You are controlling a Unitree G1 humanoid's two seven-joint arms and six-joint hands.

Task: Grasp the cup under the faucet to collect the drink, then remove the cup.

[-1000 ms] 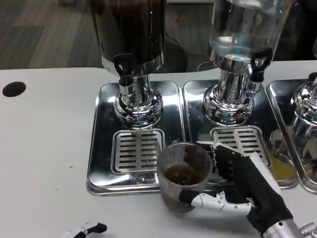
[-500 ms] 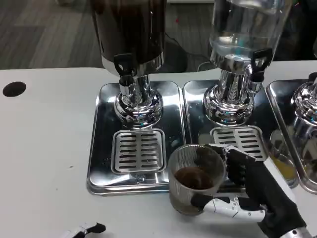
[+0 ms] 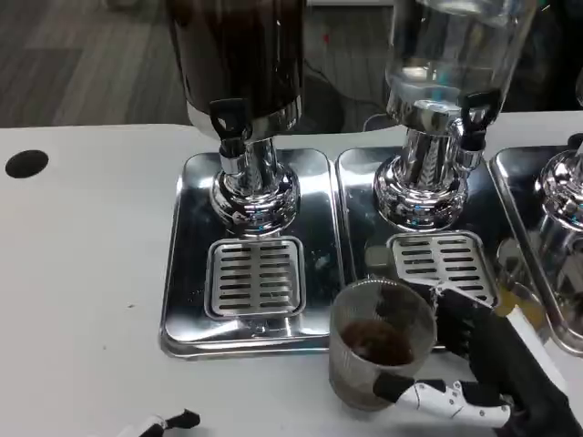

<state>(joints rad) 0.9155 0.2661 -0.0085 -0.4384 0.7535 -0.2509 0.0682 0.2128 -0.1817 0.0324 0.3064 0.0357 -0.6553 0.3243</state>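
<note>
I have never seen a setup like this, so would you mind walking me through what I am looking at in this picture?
This is a single picture from a camera on a humanoid robot's head or chest, looking down at a white table. On the table stand shiny metal drip trays with drink dispensers on them: a dark dispenser with a black-handled faucet, and a clear dispenser beside it. Each tray has a slotted grate under its faucet.

At the lower right is the robot's right hand, with fingers in black and white. It holds a clear ribbed cup with some dark drink in it, at the front edge of the trays, away from the faucet. A fingertip of the left hand peeks in at the bottom edge.
</note>
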